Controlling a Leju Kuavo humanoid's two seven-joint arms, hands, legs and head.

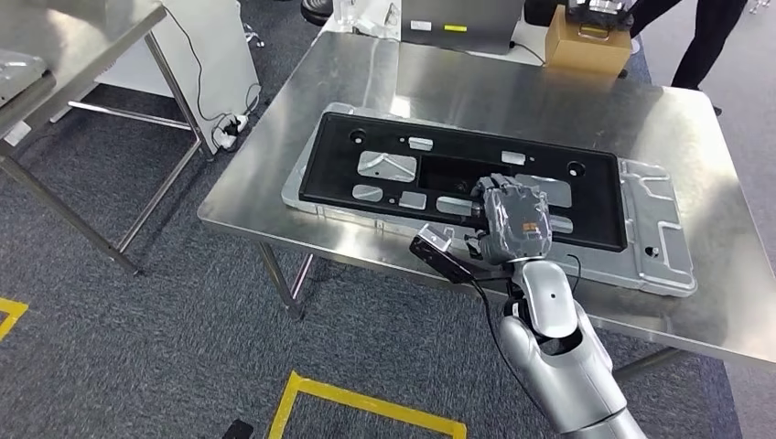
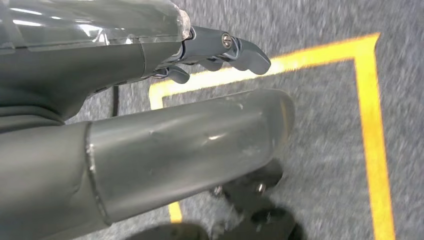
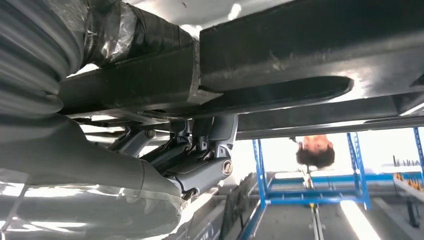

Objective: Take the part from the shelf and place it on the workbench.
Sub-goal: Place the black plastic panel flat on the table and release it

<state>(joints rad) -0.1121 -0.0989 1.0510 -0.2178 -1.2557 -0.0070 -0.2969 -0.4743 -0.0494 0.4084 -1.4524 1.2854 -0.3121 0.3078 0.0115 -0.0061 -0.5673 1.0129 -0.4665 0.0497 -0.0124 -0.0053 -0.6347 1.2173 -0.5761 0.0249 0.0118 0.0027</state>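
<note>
The part, a long black rectangular frame [image 1: 595, 206] with cutouts, is held up above a silver sheet-metal panel [image 1: 661, 242] on the steel workbench [image 1: 512, 91]. My right hand [image 1: 514, 219] sits at the frame's near edge, right of its middle. Its fingers reach over the inner rim. In the right wrist view the frame's black bar [image 3: 300, 45] runs close along that hand [image 3: 200, 160], whose fingers curl against it. My left hand [image 2: 200, 65] hangs over grey carpet with its fingers [image 2: 247, 52] apart and nothing in them.
A second steel table [image 1: 64, 46] stands at the left, with a white cabinet [image 1: 210, 55] behind it. At the bench's far edge are a cardboard box [image 1: 586, 41] and a grey device [image 1: 458, 23]. A person's legs [image 1: 705, 37] stand beyond. Yellow tape [image 1: 366, 402] marks the floor.
</note>
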